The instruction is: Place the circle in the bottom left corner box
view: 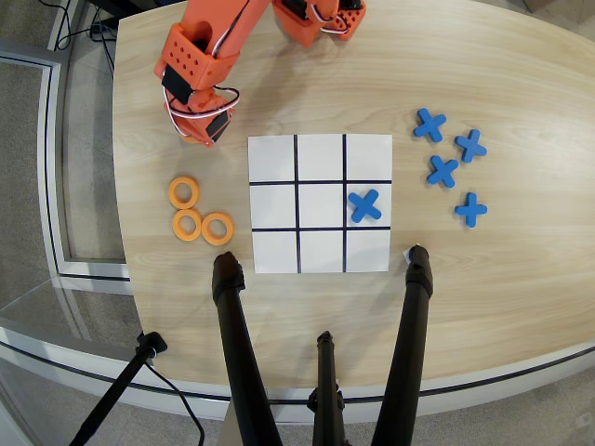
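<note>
Overhead view, no readable writing, unmarked paper grid (320,154)

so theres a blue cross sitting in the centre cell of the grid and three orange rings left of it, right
Not quite: in the overhead view the blue cross sits in the middle-right cell, not the centre cell of the grid. The three orange rings do lie left of it.

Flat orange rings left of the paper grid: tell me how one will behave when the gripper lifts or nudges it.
The flat orange rings look like thin foam, so one is probably light and slightly squashy. Lying flat on the wooden table, it should slide rather than roll or tip. Two rings sit touching, so nudging one would likely shift its neighbour. The gripper itself is visible at the end of the orange arm.
</note>
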`<control>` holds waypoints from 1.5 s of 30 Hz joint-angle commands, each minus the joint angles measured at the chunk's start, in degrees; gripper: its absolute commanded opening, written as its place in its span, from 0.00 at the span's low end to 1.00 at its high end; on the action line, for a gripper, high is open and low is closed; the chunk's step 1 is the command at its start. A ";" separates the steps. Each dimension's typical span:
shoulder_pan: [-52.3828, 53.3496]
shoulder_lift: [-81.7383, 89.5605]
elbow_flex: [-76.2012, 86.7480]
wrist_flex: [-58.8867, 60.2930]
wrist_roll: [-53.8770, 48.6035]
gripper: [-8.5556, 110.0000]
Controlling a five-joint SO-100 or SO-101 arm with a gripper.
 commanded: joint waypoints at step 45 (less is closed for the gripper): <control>-68.47 9.05 3.16 3.78 37.00 0.07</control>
